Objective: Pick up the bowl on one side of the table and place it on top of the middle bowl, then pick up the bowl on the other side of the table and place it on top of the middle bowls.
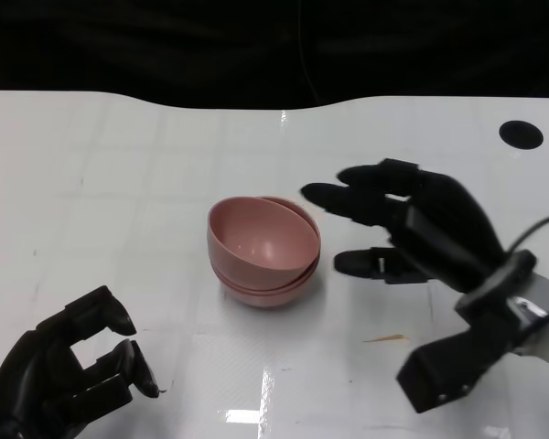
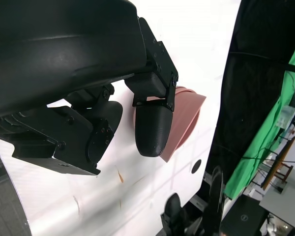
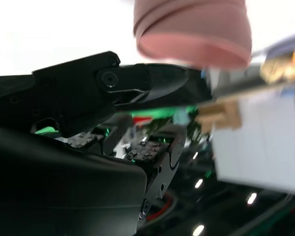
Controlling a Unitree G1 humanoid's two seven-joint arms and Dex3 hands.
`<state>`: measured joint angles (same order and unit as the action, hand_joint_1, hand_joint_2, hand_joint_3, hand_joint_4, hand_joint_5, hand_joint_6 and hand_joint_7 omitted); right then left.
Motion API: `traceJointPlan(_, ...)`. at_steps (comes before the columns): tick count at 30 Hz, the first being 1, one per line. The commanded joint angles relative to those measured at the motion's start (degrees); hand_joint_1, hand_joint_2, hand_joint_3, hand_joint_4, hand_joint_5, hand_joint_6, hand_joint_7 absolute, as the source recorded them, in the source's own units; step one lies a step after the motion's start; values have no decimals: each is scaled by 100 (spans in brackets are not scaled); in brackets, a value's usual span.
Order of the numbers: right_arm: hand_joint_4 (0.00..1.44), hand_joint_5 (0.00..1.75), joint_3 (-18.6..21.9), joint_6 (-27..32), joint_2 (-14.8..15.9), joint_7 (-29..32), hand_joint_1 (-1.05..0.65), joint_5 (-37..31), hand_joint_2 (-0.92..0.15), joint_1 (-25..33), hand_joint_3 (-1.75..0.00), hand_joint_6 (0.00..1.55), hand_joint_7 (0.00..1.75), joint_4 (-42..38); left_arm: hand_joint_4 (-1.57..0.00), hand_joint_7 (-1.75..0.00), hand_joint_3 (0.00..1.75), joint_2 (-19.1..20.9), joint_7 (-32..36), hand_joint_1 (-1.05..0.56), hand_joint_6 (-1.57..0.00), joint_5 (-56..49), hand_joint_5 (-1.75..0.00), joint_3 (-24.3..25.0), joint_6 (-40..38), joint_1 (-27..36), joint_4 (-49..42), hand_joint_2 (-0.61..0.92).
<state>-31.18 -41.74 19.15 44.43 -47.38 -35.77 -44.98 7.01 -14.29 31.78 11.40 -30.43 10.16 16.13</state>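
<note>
Three pink bowls (image 1: pixel 263 251) nested in one stack mid-table (image 1: pixel 119 165), right robot hand (image 1: pixel 398 224) spread beside it, holding nothing, left robot hand (image 1: pixel 69 370) curled in, also holding nothing

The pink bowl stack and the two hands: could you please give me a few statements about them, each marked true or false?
1. The pink bowls sit nested in one stack on the table. True.
2. The right hand grips the stack. False: it is open beside the stack, apart from it.
3. The left hand holds a bowl. False: it holds nothing, fingers curled.
4. The top bowl sits tilted. True.
5. A dark round spot marks the table's far right. True.
</note>
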Motion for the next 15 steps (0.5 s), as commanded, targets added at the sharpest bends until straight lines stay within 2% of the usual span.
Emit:
traceJointPlan(1, 93, 38, 415, -278, 191, 116, -30, 391, -92, 448, -13, 88, 14, 267, -90, -175, 133, 112, 12, 17, -70, 1, -175, 72, -43, 29, 72, 89)
traceJointPlan(4, 89, 56, 791, -436, 121, -158, -23, 952, -91, 915, -9, 100, 10, 441, -90, -175, 134, 97, 34, 17, -70, -11, -175, 70, -44, 38, 107, 89)
traceJointPlan(6, 89, 59, 1023, -548, 30, -430, -17, 1400, -90, 1222, -9, 105, 9, 555, -90, -175, 135, 89, 11, 18, -69, 9, -175, 71, -37, 41, 117, 89)
traceJointPlan(9, 93, 60, 1320, -603, -87, -510, -10, 1675, -90, 1583, -9, 108, 9, 735, -90, -175, 136, 82, 0, 18, -69, 25, -175, 76, -36, 46, 127, 89)
traceJointPlan(12, 103, 71, 1636, -774, -242, -520, 3, 1946, -89, 1898, -27, 119, 9, 748, -90, -175, 136, 77, 18, 18, -69, 27, -175, 91, -44, 40, 120, 90)
traceJointPlan(13, 100, 86, 1722, -800, -276, -673, 2, 2127, -88, 2021, -33, 122, 8, 765, -90, -175, 136, 71, 39, 18, -69, 38, -175, 101, -66, 34, 127, 90)
traceJointPlan(14, 95, 123, 1802, -782, -318, -884, 1, 2355, -81, 2162, -50, 128, 11, 817, -90, -175, 135, 71, 40, 17, -69, 55, -175, 114, -81, 27, 123, 90)
traceJointPlan(15, 93, 137, 1865, -748, -352, -1092, 0, 2549, -73, 2279, -66, 129, 17, 882, -89, -175, 135, 73, 34, 17, -69, 67, -175, 124, -90, 21, 118, 90)
